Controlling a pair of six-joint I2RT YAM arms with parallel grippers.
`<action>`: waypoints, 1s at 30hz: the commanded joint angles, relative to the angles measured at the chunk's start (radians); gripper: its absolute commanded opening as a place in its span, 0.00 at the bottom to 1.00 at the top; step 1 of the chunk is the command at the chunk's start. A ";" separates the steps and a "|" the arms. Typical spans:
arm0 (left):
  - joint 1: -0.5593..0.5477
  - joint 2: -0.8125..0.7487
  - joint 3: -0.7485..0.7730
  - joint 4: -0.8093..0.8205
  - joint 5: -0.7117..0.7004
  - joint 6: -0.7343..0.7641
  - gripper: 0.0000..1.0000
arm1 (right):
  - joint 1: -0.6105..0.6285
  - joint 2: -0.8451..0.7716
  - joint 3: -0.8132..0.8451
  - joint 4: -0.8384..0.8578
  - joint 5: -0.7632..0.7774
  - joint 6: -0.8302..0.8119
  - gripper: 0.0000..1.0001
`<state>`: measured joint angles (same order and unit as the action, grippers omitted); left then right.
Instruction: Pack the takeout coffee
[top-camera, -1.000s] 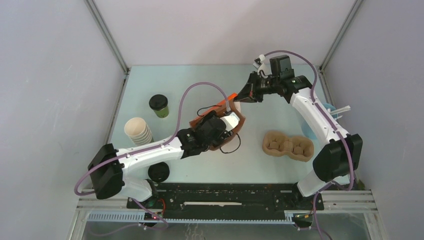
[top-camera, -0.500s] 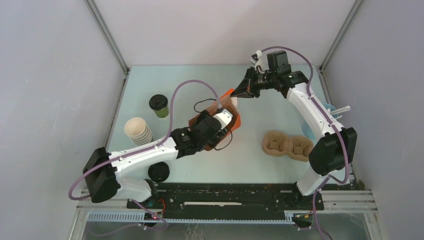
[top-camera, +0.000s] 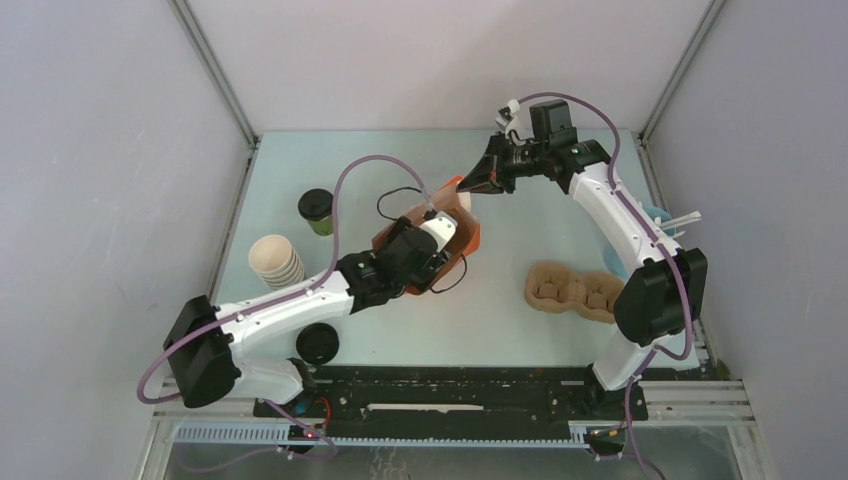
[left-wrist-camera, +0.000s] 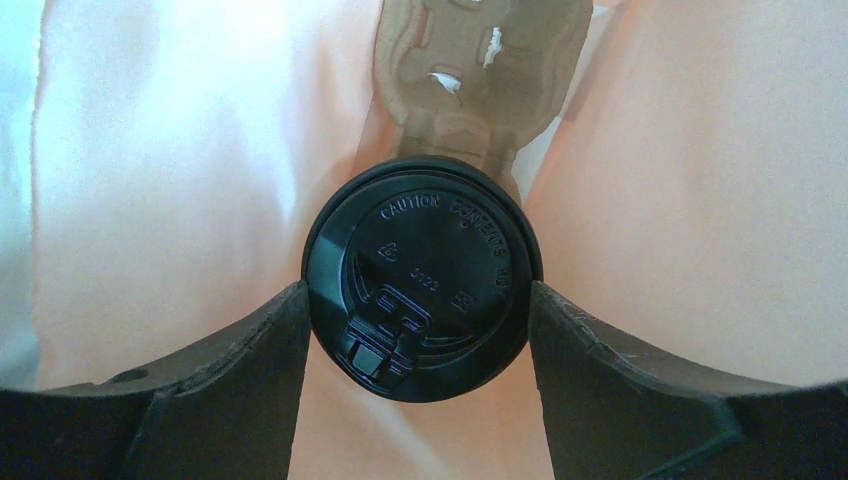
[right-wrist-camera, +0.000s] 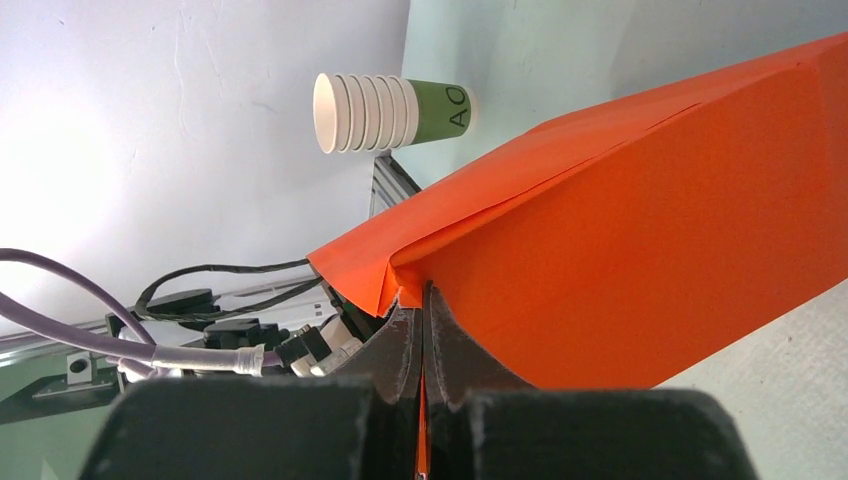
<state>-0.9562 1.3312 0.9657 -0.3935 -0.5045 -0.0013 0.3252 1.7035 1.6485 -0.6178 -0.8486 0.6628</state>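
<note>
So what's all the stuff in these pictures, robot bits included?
lidded cup on the table: one, olive-green, black lid, far left.
lidded cup in the bag: one, black lid showing, held inside it.
paper bag: one, orange, table centre.
cardboard piece: one, brown, inside the bag beyond the cup.
stack of lidless cups: one, green, white inside, left side.
loose lid: one, black, near left corner.
cup carrier: one, brown, right side.
blue thing: one, right edge, mostly hidden.
left gripper: one, black, closed on the bagged cup.
right gripper: one, black, pinching the bag's edge.
</note>
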 joint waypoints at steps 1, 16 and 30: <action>0.029 0.079 -0.073 -0.261 0.067 -0.061 0.45 | -0.002 -0.012 0.043 0.037 -0.028 0.030 0.00; 0.041 0.084 0.147 -0.357 0.099 -0.060 0.82 | 0.025 -0.017 0.095 -0.041 0.035 -0.040 0.00; 0.054 0.076 0.342 -0.458 0.127 -0.088 1.00 | 0.079 -0.002 0.215 -0.202 0.204 -0.152 0.00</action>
<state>-0.9112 1.4143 1.2243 -0.7830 -0.3832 -0.0559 0.4015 1.7149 1.8214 -0.8047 -0.6846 0.5426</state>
